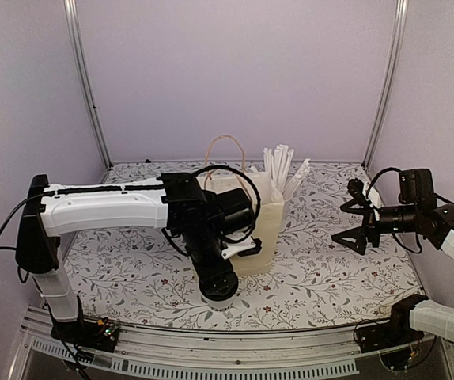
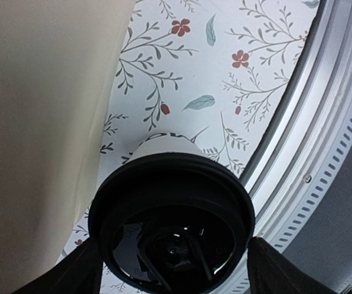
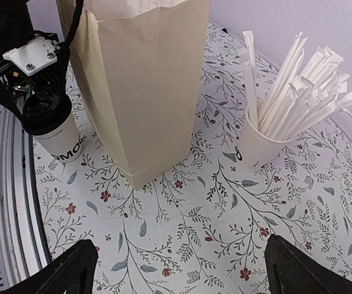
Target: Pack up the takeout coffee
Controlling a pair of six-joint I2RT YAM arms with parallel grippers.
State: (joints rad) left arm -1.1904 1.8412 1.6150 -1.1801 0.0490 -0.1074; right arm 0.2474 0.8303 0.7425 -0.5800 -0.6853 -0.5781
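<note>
I am finding the takeout coffee (image 3: 62, 144) standing on the bench (image 3: 225, 220) just beside the paper bag (image 3: 145, 92), not yet packed. The left claw (image 3: 44, 107) is straddling its black lid (image 2: 173, 226), spread wide; I cannot tell whether it is gripping. The right claw (image 1: 344, 222) is hanging wide and empty, well apart. I am judging that lifting and bagging are still outstanding.

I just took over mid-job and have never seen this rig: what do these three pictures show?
Two robot arms with two-finger grippers stand at the near edge of a flowered table. The wide picture looks down from above; the other two come from cameras on the wrists. On the table stand a paper bag, a cup of straws and the takeout coffee. The left gripper straddles the coffee's black lid; whether it grips, I cannot tell. The right gripper is open and empty.
</note>
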